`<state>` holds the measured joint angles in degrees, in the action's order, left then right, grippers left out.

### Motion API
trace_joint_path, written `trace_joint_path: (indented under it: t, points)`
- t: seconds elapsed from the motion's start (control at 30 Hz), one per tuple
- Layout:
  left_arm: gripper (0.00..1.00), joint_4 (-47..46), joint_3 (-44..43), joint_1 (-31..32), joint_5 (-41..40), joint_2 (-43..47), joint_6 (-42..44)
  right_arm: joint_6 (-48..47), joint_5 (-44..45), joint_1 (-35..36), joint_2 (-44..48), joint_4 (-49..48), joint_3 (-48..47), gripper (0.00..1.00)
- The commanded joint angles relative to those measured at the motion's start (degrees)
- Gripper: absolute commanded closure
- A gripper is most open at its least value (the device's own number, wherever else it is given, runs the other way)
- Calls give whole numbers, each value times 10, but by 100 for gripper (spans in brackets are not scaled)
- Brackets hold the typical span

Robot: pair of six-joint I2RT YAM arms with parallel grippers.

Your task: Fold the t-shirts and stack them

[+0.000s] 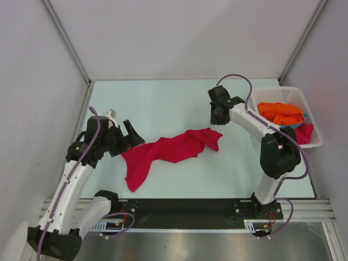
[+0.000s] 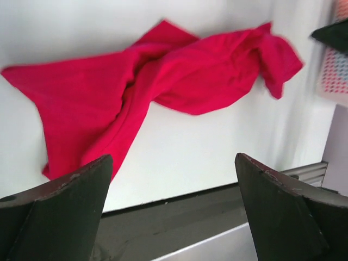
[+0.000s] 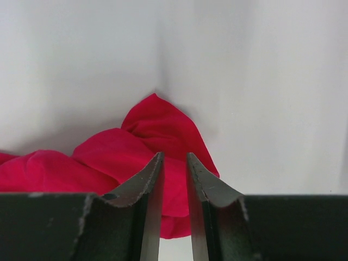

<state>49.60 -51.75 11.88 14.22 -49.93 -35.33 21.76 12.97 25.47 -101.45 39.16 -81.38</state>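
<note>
Crimson t-shirt (image 1: 168, 152): lies crumpled and twisted into a rope on the bench (image 1: 163, 103), between the two arms, with no fold in it.
Left fingers (image 2: 60, 217): spread wide with nothing between them. They hang just beside the shirt's left end, and no contact can be made out.
Right fingers (image 3: 147, 206): drawn in to a narrow slit with no cloth pinched in it. They are poised above the shirt's right end and apart from it.
Basket (image 1: 283, 89): white slatted plastic, at the right edge of the bench. It holds an orange t-shirt (image 1: 280, 112) on top, a sliver of teal cloth (image 1: 305, 117) and more crimson cloth (image 1: 304, 132) at its near corner.
Done: one shirt is out on the bench. Nothing is folded and no stack has been begun.
Left to do: judged to be nearly the whole task. The crimson shirt must be spread flat and folded, then the basket's shirts brought out, folded and stacked.
</note>
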Motion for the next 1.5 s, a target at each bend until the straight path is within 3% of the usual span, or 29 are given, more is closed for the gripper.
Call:
trace_joint_path:
  t: [0.0,0.1,0.23,0.4,0.67,1.17,1.47]
  points:
    - [1,45,-80,2,-26,27,17,-8,-1,-5,32,-7,5,73]
    - [0,54,-95,2,-55,33,13,-5,-6,-5,30,-14,9,73]
    - [0,28,-50,-7,-69,-2,5,-3,-10,-4,27,-15,8,74]
    - [0,-27,-15,-22,-117,-94,-7,-4,-6,-4,44,-7,14,74]
    - [1,-61,-48,-64,-141,-199,0,-7,-1,-9,85,-7,46,74]
    - [3,-111,17,-146,-82,-226,13,-7,-5,-12,89,-10,59,75]
    - [15,-131,57,-162,-24,-209,11,-7,-3,-13,93,-10,68,75]
